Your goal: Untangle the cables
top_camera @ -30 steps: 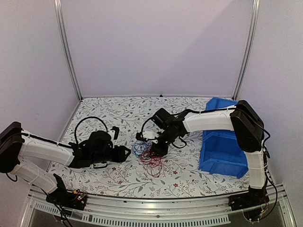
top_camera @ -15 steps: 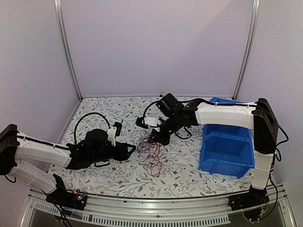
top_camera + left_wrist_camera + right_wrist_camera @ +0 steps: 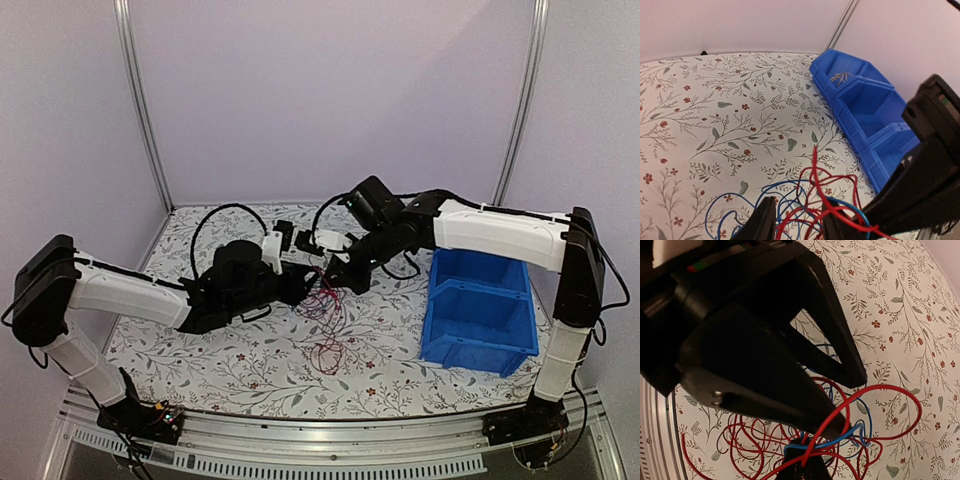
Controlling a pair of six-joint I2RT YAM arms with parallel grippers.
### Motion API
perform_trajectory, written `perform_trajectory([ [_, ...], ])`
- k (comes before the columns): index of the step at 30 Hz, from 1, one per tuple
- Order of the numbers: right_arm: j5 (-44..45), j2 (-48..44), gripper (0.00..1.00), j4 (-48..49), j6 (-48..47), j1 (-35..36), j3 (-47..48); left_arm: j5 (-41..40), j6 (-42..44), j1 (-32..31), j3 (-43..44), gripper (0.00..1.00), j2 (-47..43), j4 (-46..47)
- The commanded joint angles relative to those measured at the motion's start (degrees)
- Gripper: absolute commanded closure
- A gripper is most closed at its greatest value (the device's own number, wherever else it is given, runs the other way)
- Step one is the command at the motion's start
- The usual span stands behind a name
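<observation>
The cables (image 3: 323, 312) are a loose clump of thin red and blue wires, lifted at the top, with the lower loops trailing onto the flowered table. My right gripper (image 3: 334, 279) is shut on a bundle of red and blue strands, seen at the bottom of the right wrist view (image 3: 807, 465). My left gripper (image 3: 307, 285) is right against it from the left, jaws open. In the left wrist view the wires (image 3: 812, 197) run between its two fingers (image 3: 762, 220). The right wrist view shows the cables (image 3: 752, 440) under the left gripper's spread black fingers (image 3: 835, 347).
A blue three-compartment bin (image 3: 478, 322) stands on the right side of the table and also shows in the left wrist view (image 3: 865, 107), with a small yellowish item (image 3: 840, 77) in its far compartment. Metal frame posts stand at the back corners.
My right gripper has lifted the clump off the table. My left arm has swung right and up, so its open jaws are around the wires beside the right gripper.
</observation>
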Motion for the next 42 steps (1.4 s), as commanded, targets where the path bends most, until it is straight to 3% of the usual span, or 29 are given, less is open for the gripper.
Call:
perform_trajectory([
  [1, -4.8, -5.2, 0.99, -2.9, -1.6, 0.9, 2.2, -0.7, 0.0, 3.5, 5.2, 0.78, 7.7, -5.5],
  [7, 1.4, -10.9, 1.00, -2.3, -3.0, 0.7, -0.6, 2.4, -2.9, 7.9, 3.2, 1.00, 10.6, -6.3],
  [18, 4.0, -12.0, 1.00, 2.3, 0.4, -5.4, -4.8, -1.0, -3.4, 9.5, -6.1, 1.00, -0.9, -9.6],
  [20, 3.9, -11.5, 0.87, 2.9, 1.3, -6.6, -6.2, 1.0, -1.9, 9.5, -10.1, 1.00, -4.8, -6.4],
  [22, 4.7, -10.2, 0.85, 3.2, 1.4, -7.1, -7.7, 3.6, -0.9, 9.4, -14.2, 1.00, -8.3, -1.3],
  [28, 4.5, -7.5, 0.98, 5.6, 1.4, -7.2, -10.9, 8.0, 2.5, 9.4, -18.3, 1.00, -14.8, 1.4],
  [34, -4.9, -8.9, 0.80, 5.9, -1.8, -6.2, -12.1, 6.4, 3.1, 9.5, -18.2, 1.00, -17.5, -1.2],
  [42, -6.7, -3.4, 0.65, 3.6, -3.1, -2.4, -5.0, 8.2, 2.5, 9.4, -18.8, 1.00, -17.3, 0.2],
])
